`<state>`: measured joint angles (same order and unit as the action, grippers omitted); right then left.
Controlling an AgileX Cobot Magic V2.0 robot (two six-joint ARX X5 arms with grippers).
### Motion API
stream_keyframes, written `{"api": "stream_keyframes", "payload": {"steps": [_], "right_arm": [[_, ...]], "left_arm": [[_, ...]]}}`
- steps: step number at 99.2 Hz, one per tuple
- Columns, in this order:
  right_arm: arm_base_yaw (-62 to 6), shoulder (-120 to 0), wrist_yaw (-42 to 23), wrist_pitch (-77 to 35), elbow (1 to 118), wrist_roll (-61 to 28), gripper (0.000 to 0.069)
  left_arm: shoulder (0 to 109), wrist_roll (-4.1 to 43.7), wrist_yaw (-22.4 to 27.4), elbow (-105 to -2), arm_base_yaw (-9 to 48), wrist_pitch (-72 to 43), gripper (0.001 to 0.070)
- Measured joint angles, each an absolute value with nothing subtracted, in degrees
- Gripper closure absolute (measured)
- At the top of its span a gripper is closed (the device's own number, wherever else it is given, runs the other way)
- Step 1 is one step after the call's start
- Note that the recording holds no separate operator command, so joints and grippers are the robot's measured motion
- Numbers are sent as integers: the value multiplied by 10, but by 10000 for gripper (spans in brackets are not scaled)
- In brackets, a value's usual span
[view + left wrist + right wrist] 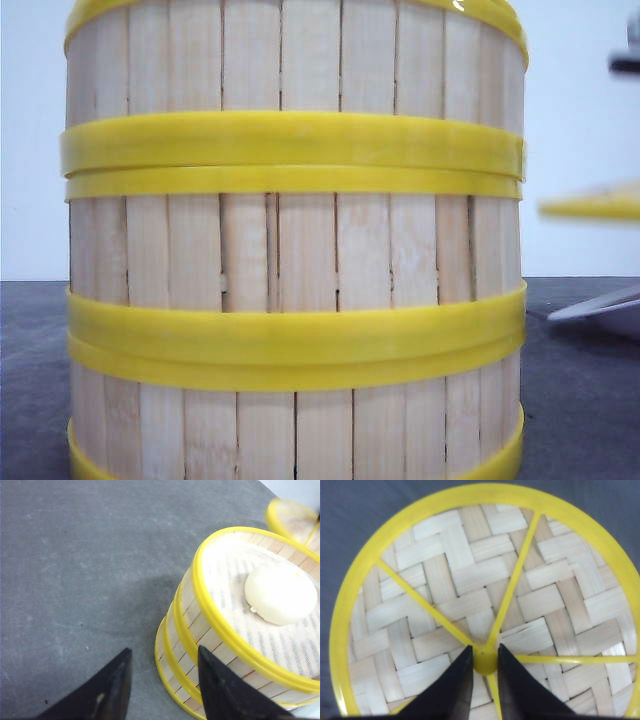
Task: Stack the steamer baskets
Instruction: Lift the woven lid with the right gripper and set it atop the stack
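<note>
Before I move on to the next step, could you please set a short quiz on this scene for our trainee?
1. True or false: the baskets stand stacked three high.
2. What lies in the top one? A: a white bun. B: a spoon. C: nothing.
3. Which gripper holds the lid by its centre knob?

Key: 1 true. 2 A. 3 the right gripper.
</note>
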<state>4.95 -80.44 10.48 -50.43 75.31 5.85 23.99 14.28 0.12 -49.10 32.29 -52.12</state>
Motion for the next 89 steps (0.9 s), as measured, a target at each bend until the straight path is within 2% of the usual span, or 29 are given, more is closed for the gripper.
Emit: {"api": "stream_keyframes", "payload": {"steps": [30, 46, 65, 89], "right_arm": [[-36, -696, 130, -522, 810, 61, 635], [-97, -661, 138, -567, 857, 63, 635], [-207, -661, 139, -635, 910, 60, 635], [-364, -675, 133, -648, 925, 60, 637]], "left_arm": [[240, 135, 1, -491, 323, -521, 471], [240, 135, 1, -491, 323, -521, 471], [240, 135, 1, -491, 323, -521, 471], [240, 135, 1, -491, 323, -521, 471]]}}
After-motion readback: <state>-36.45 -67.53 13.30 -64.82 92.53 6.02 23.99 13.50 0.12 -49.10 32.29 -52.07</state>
